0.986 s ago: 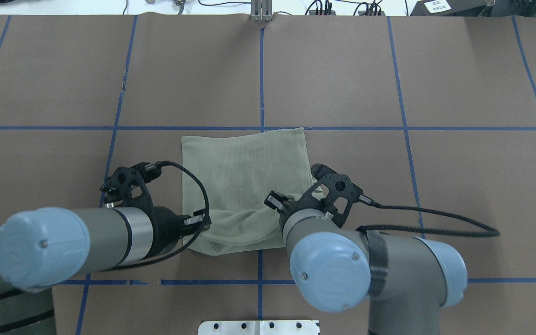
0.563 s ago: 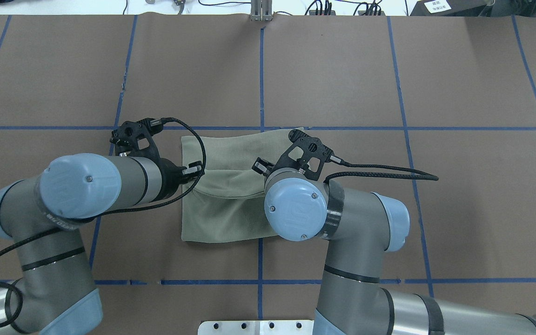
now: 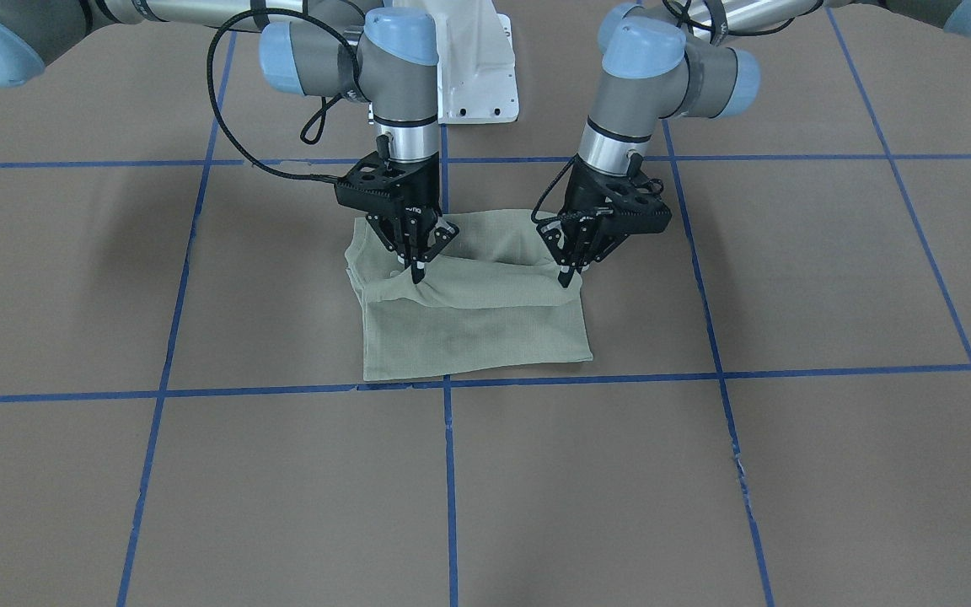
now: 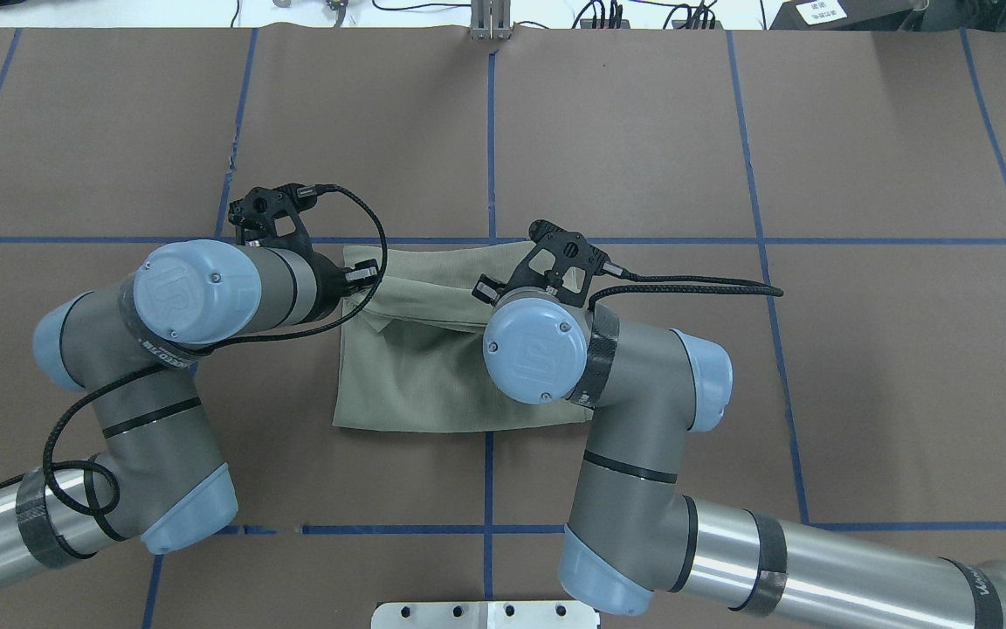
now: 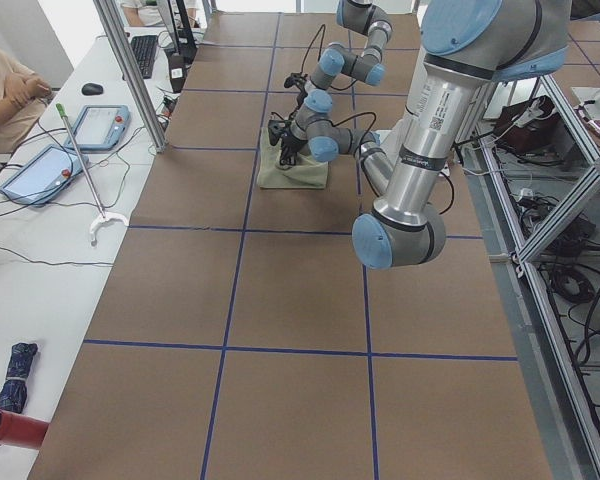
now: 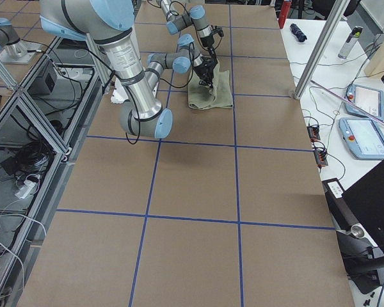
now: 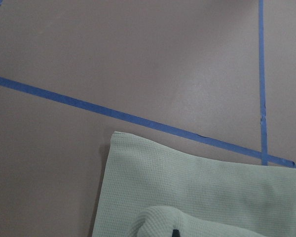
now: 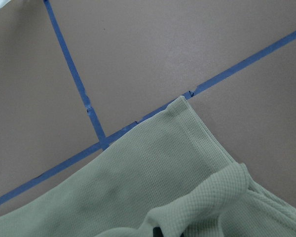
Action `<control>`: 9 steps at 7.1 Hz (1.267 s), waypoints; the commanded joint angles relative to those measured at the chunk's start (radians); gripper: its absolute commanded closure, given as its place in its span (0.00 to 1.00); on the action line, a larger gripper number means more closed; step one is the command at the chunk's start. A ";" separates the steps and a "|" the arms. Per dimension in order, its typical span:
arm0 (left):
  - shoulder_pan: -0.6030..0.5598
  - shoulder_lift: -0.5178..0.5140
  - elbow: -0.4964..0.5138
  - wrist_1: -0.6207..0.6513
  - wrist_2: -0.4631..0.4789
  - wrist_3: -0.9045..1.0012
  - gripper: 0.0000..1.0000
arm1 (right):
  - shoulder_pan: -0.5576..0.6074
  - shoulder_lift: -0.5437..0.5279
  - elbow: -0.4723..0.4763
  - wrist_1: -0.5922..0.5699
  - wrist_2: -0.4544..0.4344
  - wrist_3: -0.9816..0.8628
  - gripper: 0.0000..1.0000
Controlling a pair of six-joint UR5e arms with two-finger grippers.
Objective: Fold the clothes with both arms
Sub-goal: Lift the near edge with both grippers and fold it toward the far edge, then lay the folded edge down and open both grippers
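The left gripper (image 3: 568, 274) and right gripper (image 3: 416, 270) are both clamping the green knit garment (image 3: 485, 337) by its near hem, raised partway across, leaving this fold looking half done.

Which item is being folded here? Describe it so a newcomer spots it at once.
On the brown table gridded with blue tape, look near the centre. There lies a pale sage-green knit cloth, partly folded, its lifted edge pinched by the left gripper and right gripper. Nothing else on that surface is fabric.
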 commanded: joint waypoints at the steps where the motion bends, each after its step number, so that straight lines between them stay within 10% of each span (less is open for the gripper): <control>1: -0.002 -0.026 0.065 -0.037 0.000 0.016 1.00 | 0.016 0.017 -0.033 0.001 0.013 -0.015 1.00; 2: -0.002 -0.035 0.069 -0.037 0.000 0.019 1.00 | 0.018 0.020 -0.050 0.013 0.013 -0.023 0.75; 3: -0.003 -0.036 0.067 -0.038 -0.001 0.097 0.01 | 0.018 0.038 -0.099 0.051 0.005 -0.097 0.01; 6: -0.152 -0.021 0.052 -0.034 -0.272 0.366 0.00 | 0.064 0.057 -0.048 0.056 0.128 -0.201 0.00; 9: -0.194 -0.007 0.053 -0.037 -0.282 0.473 0.00 | -0.052 0.051 -0.029 0.053 0.040 -0.199 0.00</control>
